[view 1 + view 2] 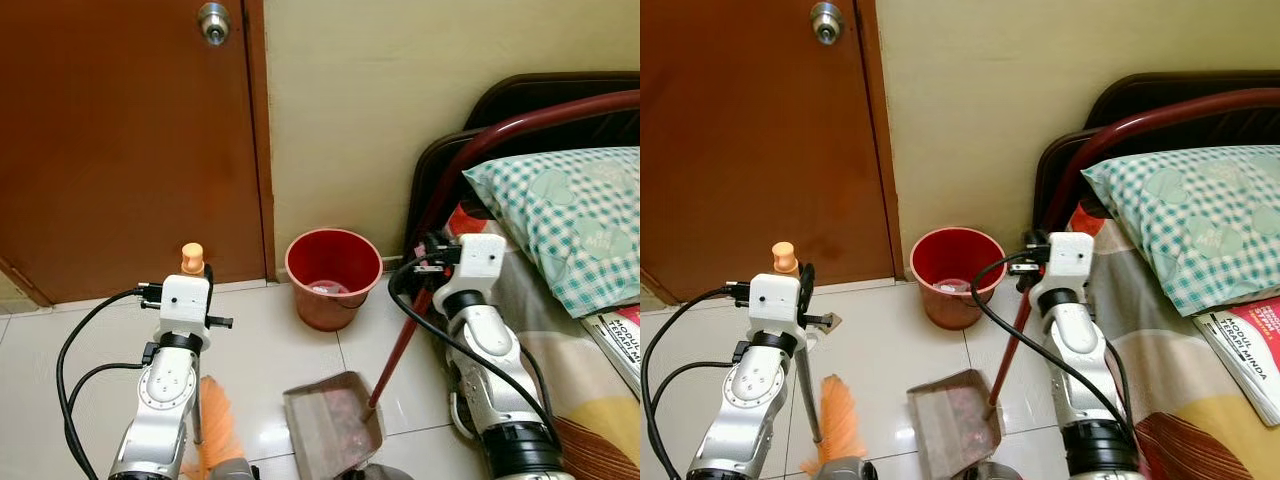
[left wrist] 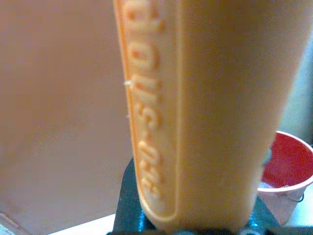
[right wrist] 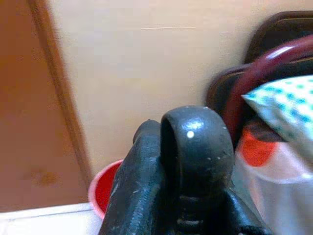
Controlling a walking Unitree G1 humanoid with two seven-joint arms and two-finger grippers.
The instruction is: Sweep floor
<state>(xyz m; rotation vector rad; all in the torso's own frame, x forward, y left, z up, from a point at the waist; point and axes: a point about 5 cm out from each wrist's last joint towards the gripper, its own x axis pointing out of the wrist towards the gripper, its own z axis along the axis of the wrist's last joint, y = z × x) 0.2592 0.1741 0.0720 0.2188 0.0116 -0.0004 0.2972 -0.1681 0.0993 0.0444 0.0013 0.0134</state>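
- Standing upright on the left, the left arm holds its left gripper (image 1: 190, 285) pinched around the broom handle (image 1: 192, 257), whose orange tip pokes up above the white wrist; in the left wrist view the handle (image 2: 205, 107) sits clamped between the black fingers.
- Below that wrist the thin metal shaft runs down to the orange bristles (image 1: 837, 420), which hang just over the tiles.
- Between the two arms lies the dustpan (image 1: 330, 420), tilted on the floor with pinkish dust inside it.
- Its dark red stick (image 1: 395, 350) rises at a slant to the right gripper (image 1: 432, 255), which is closed tight on it; in the right wrist view the stick's black rounded end (image 3: 195, 142) sits gripped between the fingers.
- The right arm is raised too, wrist level with the bed's edge.
- The floor (image 1: 90, 340) is pale glossy tile; a brown door (image 1: 120, 140) with a round knob (image 1: 213, 20) fills the left wall.
- A red bucket (image 1: 333, 278) stands against the cream wall, just beyond the dustpan.
- On the right is a bed with a checked pillow (image 1: 565, 220) and a book (image 1: 1245, 355).
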